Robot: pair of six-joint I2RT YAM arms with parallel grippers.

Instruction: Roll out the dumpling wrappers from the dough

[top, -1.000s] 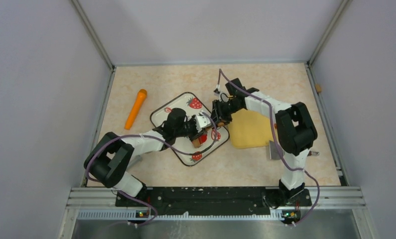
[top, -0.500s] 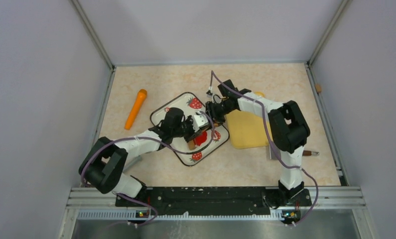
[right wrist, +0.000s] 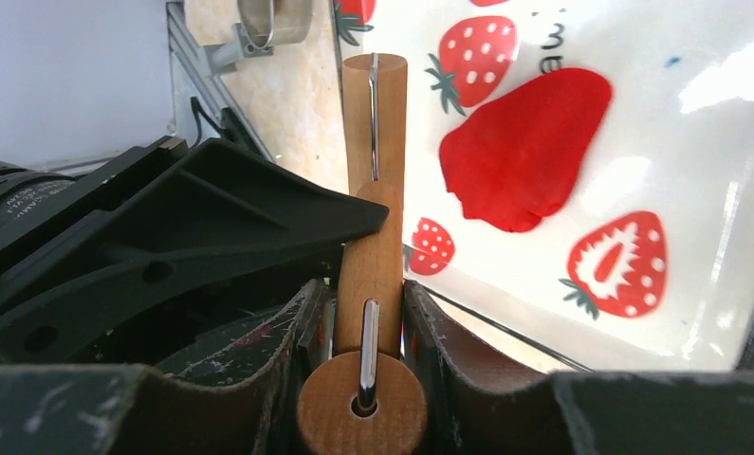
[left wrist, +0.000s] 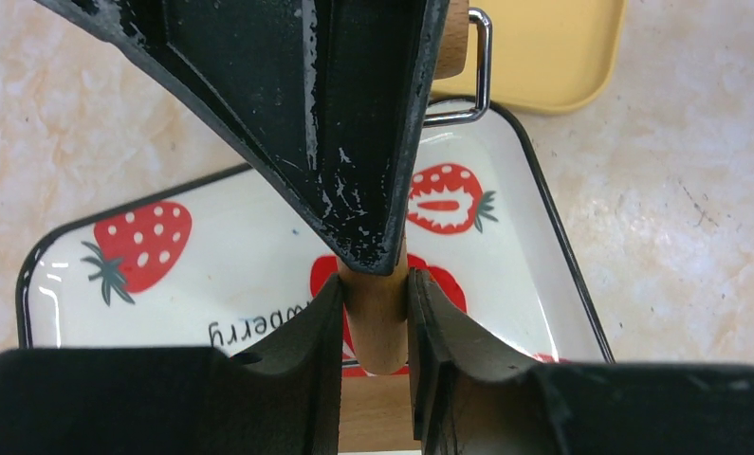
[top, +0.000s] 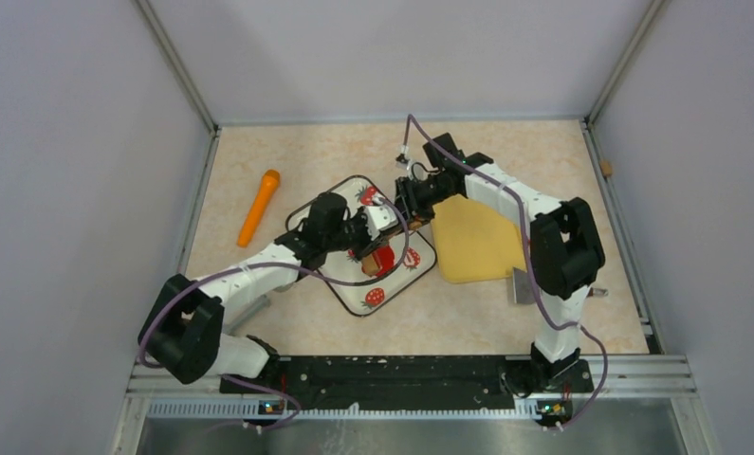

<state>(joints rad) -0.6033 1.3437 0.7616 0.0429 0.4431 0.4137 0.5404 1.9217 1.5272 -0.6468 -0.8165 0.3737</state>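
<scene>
Marbled bench is carrying the strawberry tray mid-frame. Left gripper and right gripper are both clamping the wooden roller. The dough is lying flattened but ragged on the tray, just beyond the roller, upper right. No neat round wrappers are showing, so I'm guessing we're partway.

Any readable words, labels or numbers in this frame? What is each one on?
"...berry": printed upside down on the strawberry plate, its start hidden behind the left gripper.
A few more letters on that plate in the right wrist view: too blurred to read.
White print on the black arm housing: too small to read.
</scene>
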